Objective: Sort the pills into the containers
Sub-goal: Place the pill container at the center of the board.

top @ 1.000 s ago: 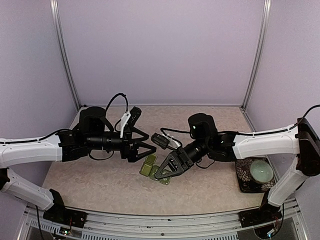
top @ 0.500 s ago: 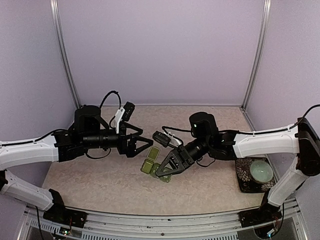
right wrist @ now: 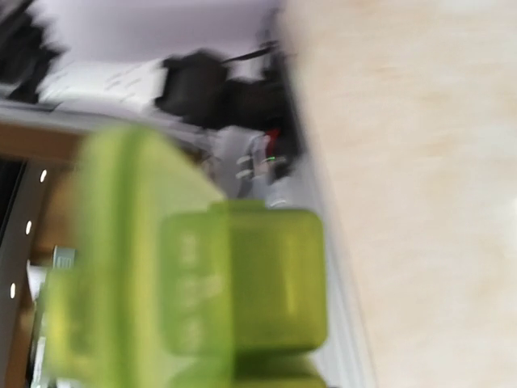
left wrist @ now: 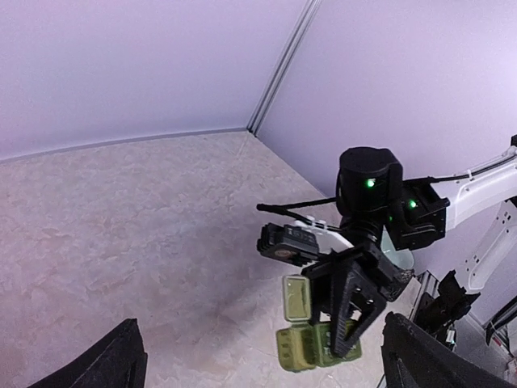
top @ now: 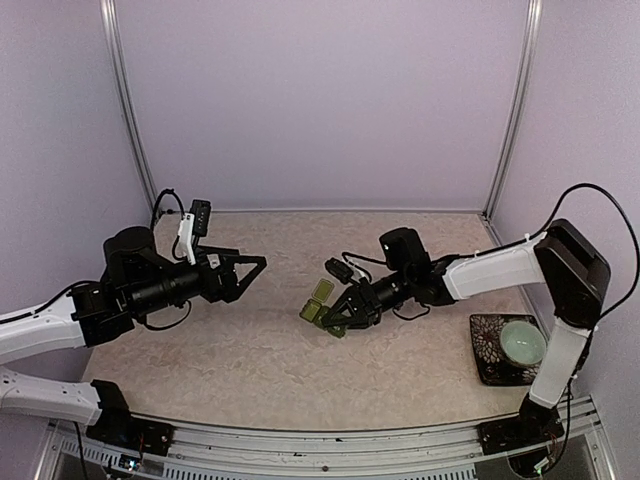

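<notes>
**Right gripper holds pill-box strip over mid-table**

Right gripper [top: 338, 318] is narrow, clamped on the small green plastic pill-box strip of joined square compartments [top: 320, 308]. Left gripper [top: 250, 272] is spread wide and holds nothing, aimed at the strip from well apart, near the left edge.

The strip sits about midway between the near and far edges of the beige mottled table [top: 250, 350], a little right of centre. In the left wrist view it hangs from the black fingers [left wrist: 355, 299], apparently clear of the surface, with one lid flap [left wrist: 296, 297] standing open.

Handling, as a guess: light, stiff, thin-walled and smooth, so it could slip or twist. Hinged lids look weak. Best to grip the body across its side walls, not a lid.

Hard to see:
- No pills are visible in any view.
- The right wrist view is a blurred green mass [right wrist: 242, 275].
- The compartment count and contents are unclear.
- The exact pinch point is hidden by the fingers.

A pale green bowl [top: 522, 342] on a dark patterned tray [top: 483, 362] sits at the near right corner.
</notes>
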